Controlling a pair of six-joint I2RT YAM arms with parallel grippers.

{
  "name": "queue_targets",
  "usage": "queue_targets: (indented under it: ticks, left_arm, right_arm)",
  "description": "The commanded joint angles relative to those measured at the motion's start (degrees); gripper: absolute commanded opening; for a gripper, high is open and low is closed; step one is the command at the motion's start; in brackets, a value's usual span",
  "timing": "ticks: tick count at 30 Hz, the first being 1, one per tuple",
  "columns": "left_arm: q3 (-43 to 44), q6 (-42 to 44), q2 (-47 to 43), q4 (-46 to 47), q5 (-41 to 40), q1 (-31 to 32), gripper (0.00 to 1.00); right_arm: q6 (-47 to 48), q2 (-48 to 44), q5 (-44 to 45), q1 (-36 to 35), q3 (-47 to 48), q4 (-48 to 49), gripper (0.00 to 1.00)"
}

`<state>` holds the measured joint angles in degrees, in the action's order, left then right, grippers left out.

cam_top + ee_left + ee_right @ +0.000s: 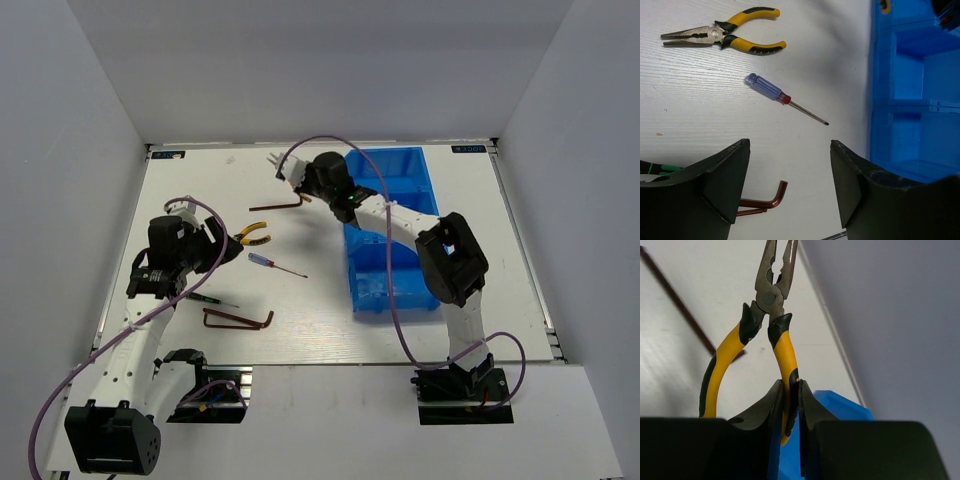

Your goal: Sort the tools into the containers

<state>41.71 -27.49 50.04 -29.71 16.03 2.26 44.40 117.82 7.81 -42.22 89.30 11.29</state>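
Observation:
My right gripper is shut on one handle of a yellow-handled pliers, holding it above the table by the far left corner of the blue bin. It also shows in the top view. My left gripper is open and empty over the table. Ahead of it lie the second yellow pliers and the red-blue screwdriver. A brown hex key lies between its fingers' bases. The green-black screwdriver lies near the left arm. The other hex key lies under the right gripper.
The bin's three compartments look empty in the left wrist view. White walls enclose the table on the left, back and right. The right arm's purple cable hangs across the bin.

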Motion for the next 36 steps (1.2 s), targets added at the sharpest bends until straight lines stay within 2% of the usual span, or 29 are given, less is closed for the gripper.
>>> queue_targets:
  ticks: [1,8,10,11,17,21,22,25,28,31,33,35,36]
  left_arm:
    - [-0.6,0.8,-1.0,1.2,1.5,0.2,0.75]
    - [-2.2,0.8,-0.3,3.8,2.5,0.2,0.74]
    - [-2.2,0.8,1.8,5.2,3.1,0.2,0.74]
    - [-2.2,0.8,2.4,5.2,3.7,0.7,0.74]
    - [-1.6,0.2,7.7,9.0,4.7,0.7,0.73]
    - [0.8,-1.2,11.7,10.2,2.2,0.7,0.7]
    - [1.9,-2.6,14.2,10.2,-0.1,0.7,0.69]
    - [5.6,-6.0,20.2,7.7,-5.4,0.7,0.66]
    - [9.8,-10.9,24.4,4.1,-10.3,0.7,0.63]
    - [12.8,-16.6,28.2,2.7,-14.9,1.3,0.49]
    - [15.7,-19.3,32.0,1.2,-16.6,1.9,0.35]
    - [18.9,-20.8,35.5,-1.6,-18.4,2.7,0.26]
    - [22.2,-20.9,37.6,-3.1,-18.9,2.7,0.26]
  right_arm:
    - [3.6,-0.5,3.7,7.7,7.5,3.0,0.0]
    - [18.3,-1.5,-2.0,18.1,7.1,2.3,0.0]
    - [21.3,-3.0,-5.3,21.4,3.7,2.3,0.0]
    - [21.9,-3.7,-10.4,22.8,2.5,2.7,0.0]
    - [23.9,-8.3,-22.8,26.9,-6.8,-2.6,0.0]
    - [24.0,-10.3,-25.5,27.3,-9.3,-5.7,0.0]
    - [23.8,-10.4,-25.1,27.3,-9.6,-5.9,0.24]
    - [22.1,-10.9,-23.9,27.4,-8.2,-9.0,0.63]
    - [19.5,-12.3,-23.5,27.3,-6.9,-11.1,0.68]
    - [15.7,-15.0,-24.2,27.2,-7.5,-14.4,0.68]
    - [11.4,-18.1,-24.9,27.3,-9.1,-15.9,0.68]
    - [8.4,-19.8,-25.2,27.0,-10.2,-16.3,0.68]
    - [7.5,-21.4,-25.4,27.2,-10.9,-16.6,0.68]
